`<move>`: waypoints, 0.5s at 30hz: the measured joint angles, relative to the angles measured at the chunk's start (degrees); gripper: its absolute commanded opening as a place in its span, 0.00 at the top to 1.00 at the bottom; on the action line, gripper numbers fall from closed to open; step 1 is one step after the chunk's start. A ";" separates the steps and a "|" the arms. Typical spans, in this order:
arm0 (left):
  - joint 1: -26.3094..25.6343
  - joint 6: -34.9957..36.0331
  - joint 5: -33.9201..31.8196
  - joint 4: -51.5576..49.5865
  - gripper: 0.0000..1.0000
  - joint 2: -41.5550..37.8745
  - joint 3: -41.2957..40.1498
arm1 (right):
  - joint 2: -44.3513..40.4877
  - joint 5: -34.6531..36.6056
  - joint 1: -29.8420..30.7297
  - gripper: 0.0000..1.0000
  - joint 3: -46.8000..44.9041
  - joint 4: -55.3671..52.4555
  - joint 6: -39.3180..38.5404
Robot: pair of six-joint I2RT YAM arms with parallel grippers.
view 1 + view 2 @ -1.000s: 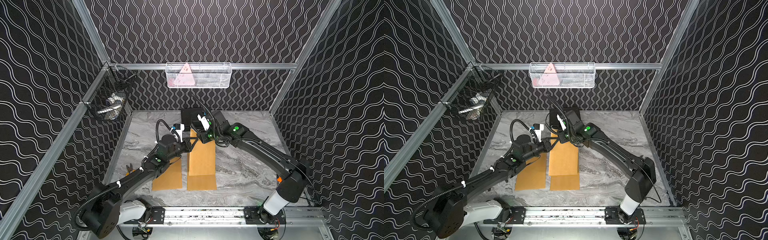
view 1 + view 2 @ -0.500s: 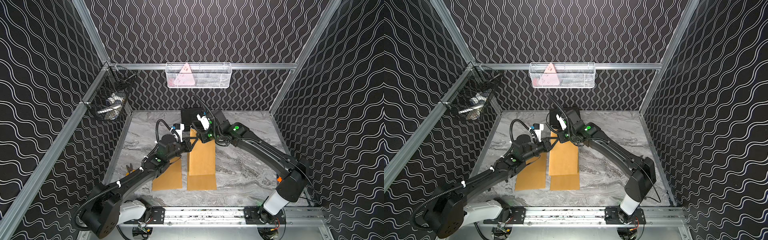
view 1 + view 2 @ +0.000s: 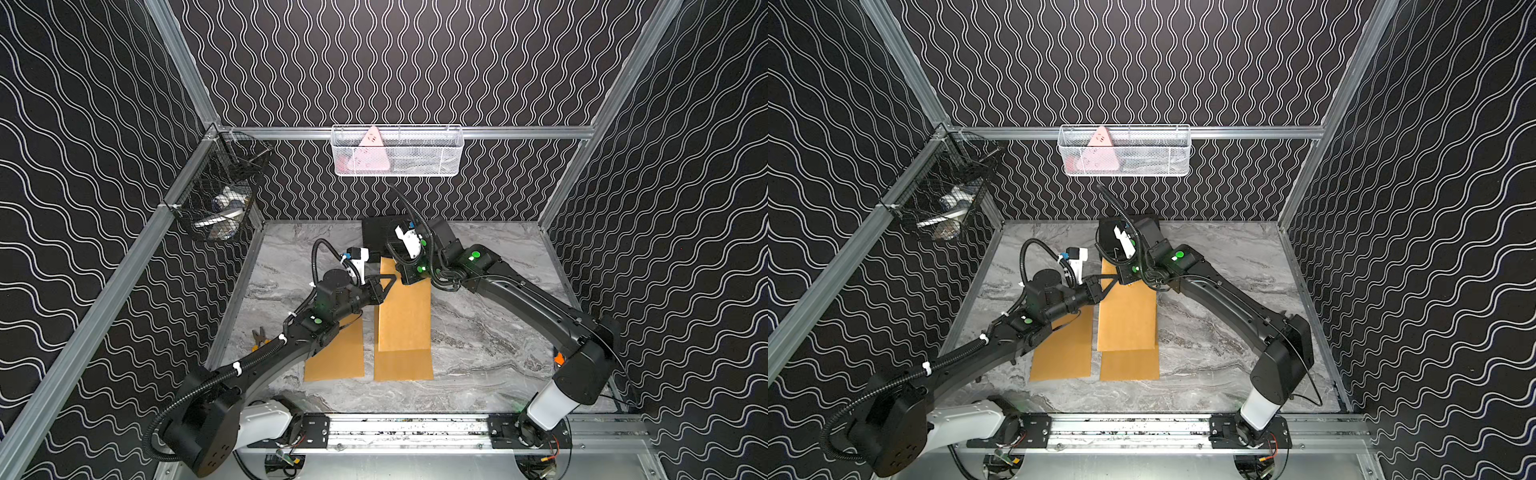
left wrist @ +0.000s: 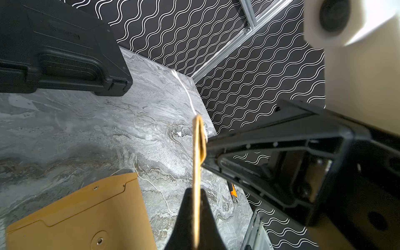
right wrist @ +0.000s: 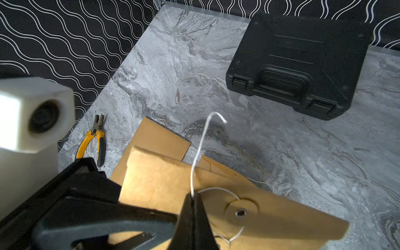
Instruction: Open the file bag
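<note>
Two of three brown file bags lie side by side on the marble table. The third file bag (image 3: 403,316) (image 3: 1127,316) is held up over the right-hand one. My left gripper (image 3: 388,279) (image 4: 196,190) is shut on the edge of its flap (image 4: 197,149). My right gripper (image 5: 192,195) (image 3: 1127,276) is shut on the bag's white string (image 5: 201,147), just beside the round button (image 5: 240,211). The string's free end curls up above the jaws. The left-hand file bag (image 3: 336,353) (image 4: 86,212) lies flat, partly under the left arm.
A black plastic case (image 3: 376,232) (image 5: 298,65) sits at the back of the table. Yellow-handled pliers (image 3: 259,334) (image 5: 95,138) lie near the left wall. A white wire basket (image 3: 397,151) and a black one (image 3: 222,195) hang on the walls.
My right gripper has closed from partly open and now pinches the string. The left gripper keeps its hold on the flap. Both arms have hardly moved.
</note>
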 measured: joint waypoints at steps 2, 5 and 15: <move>0.00 0.00 0.02 0.00 1.00 0.00 -0.02 | -0.04 0.00 -0.04 1.00 0.00 0.15 0.00; 0.00 0.00 0.02 0.02 1.00 0.00 -0.04 | -0.04 -0.02 -0.07 1.00 0.09 0.22 0.00; 0.00 0.00 0.39 0.37 1.00 0.00 -0.11 | 0.55 -2.23 -0.07 1.00 2.54 0.81 0.02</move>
